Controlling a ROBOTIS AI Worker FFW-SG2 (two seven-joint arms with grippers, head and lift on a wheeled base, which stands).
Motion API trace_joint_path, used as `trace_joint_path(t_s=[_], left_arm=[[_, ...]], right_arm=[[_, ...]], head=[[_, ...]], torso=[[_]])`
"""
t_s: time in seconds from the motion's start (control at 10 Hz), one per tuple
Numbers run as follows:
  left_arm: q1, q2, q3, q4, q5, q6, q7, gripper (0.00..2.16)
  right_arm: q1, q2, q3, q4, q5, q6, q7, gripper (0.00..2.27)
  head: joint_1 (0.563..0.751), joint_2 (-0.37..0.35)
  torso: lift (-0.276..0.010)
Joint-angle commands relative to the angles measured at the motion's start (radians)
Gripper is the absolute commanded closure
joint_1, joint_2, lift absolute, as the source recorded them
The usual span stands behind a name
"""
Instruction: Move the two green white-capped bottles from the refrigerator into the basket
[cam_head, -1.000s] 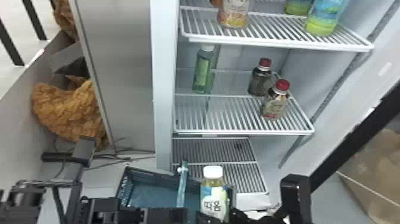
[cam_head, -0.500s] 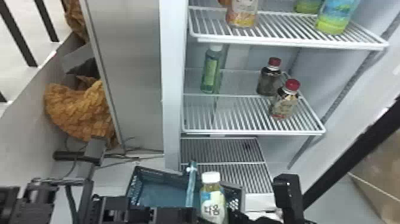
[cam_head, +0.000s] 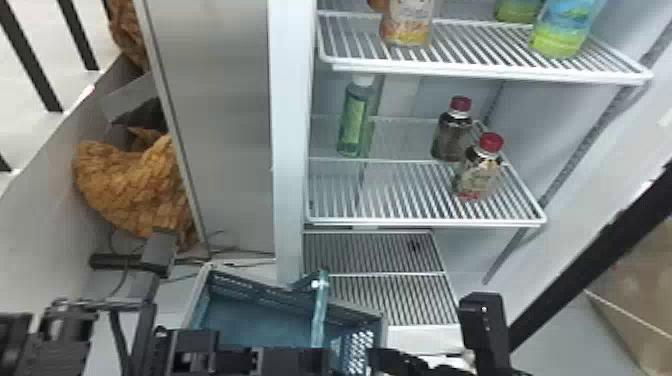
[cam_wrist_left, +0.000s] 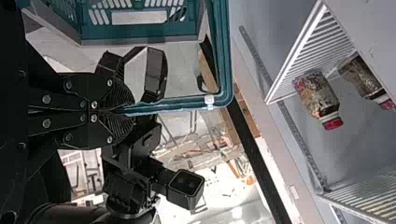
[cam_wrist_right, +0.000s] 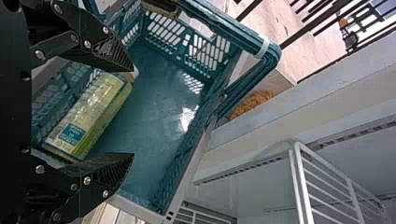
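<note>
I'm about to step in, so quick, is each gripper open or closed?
Left gripper: closed on the basket's handle.
Right gripper: open, with a bottle lying in the basket.

Arms (cam_head: 280, 361): matte black, angular. Fingers (cam_wrist_right: 109, 51): black, tapered, finely ridged inside; round silver screws (cam_wrist_right: 87, 44). Housing (cam_wrist_left: 186, 189), six o'clock in left wrist view: black, square-ended.

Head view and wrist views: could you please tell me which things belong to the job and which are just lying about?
Job:
- green white-capped bottle, on the shelf
- yellow-green bottle, in the basket
- refrigerator
- both grippers

Lying about:
- two red-capped bottles
- blue-and-green bottle
- brown woven cloth
</note>
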Motion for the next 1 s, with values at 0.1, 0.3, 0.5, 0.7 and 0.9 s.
trace_joint_path(t_s=[0.1, 0.3, 0.5, 0.7, 0.9], left_arm=[[0.001, 0.001, 0.0, 0.0, 0.001, 0.001, 0.001, 1.16], [0.003, 0.001, 0.002, 0.0, 0.001, 0.001, 0.001, 1.16], [0.003, 0.001, 0.002, 0.0, 0.003, 0.001, 0.001, 1.16], [0.003, 0.001, 0.004, 0.0, 0.005, 0.001, -0.001, 1.16], [0.003, 0.001, 0.002, 0.0, 0.005, 0.001, -0.001, 1.16]], right_arm=[[0.0, 0.006, -0.023, -0.017, 0.047, -0.032, 0.0, 0.45], [-0.012, 0.012, -0.046, -0.039, 0.085, -0.064, 0.0, 0.45], [-0.029, 0.021, -0.066, -0.046, 0.103, -0.125, 0.0, 0.45], [-0.047, 0.038, -0.09, -0.046, 0.125, -0.186, -0.005, 0.45], [-0.061, 0.044, -0.092, -0.034, 0.123, -0.248, -0.017, 0.45]], head=[[0.695, -0.142], [0.695, -0.168], [0.695, -0.193], [0.695, -0.205], [0.695, -0.222]], torso=[[-0.263], [-0.263], [-0.263], [-0.263], [-0.263]])
